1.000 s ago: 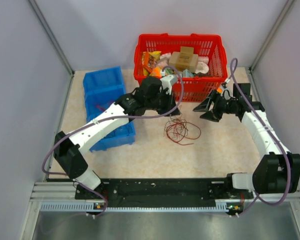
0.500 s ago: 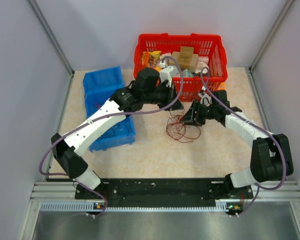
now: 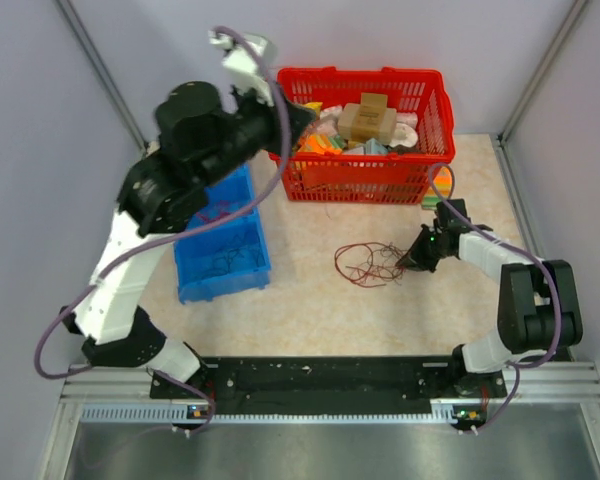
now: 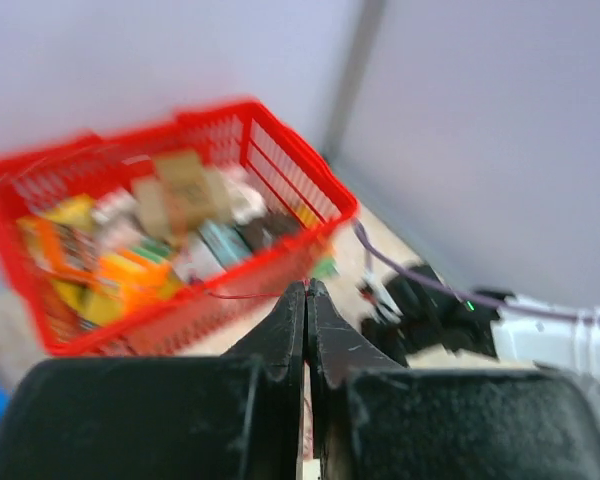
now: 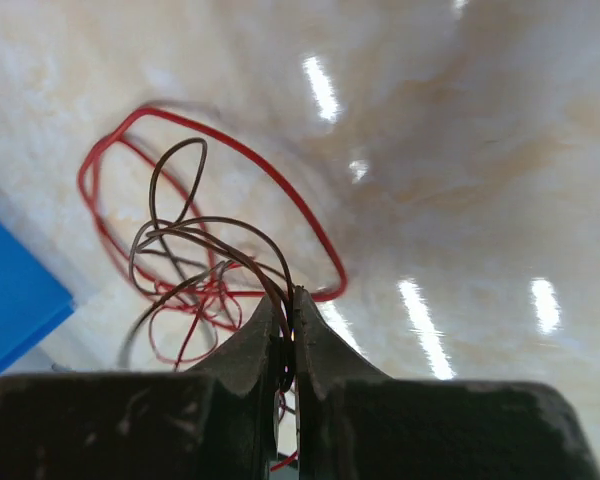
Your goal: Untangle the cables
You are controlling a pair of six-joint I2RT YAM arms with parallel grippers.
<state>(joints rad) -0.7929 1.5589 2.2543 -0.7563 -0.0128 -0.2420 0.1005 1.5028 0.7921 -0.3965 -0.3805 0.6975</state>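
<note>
Fingers of the right arm, the right fingers (image 5: 278,318), are pressed together with almost no gap, and dark strands of the cables (image 5: 210,262) run straight into the seam between their tips. In the top view the right fingers (image 3: 412,262) sit low at the right edge of the cables (image 3: 365,265), a loose red loop spread flat on the counter (image 3: 320,315) right of centre. Bare counter lies open below the bundle toward the bottom of the frame and to its left as far as the blue bin (image 3: 242,270). Above it, a strip of counter separates it from the front wall of the red basket (image 3: 360,188).

The left fingers (image 4: 307,292) are also closed tight. A thin red strand crosses just at their tips, but whether it is pinched cannot be told. In the top view the left fingers (image 3: 298,116) hang high at the upper left, in front of the basket's left end.

A second ago the left arm lay low over the bundle and the right fingers stood wide, off to the right. Now the left arm has swung up and away and the right fingers have closed on the wires.
</note>
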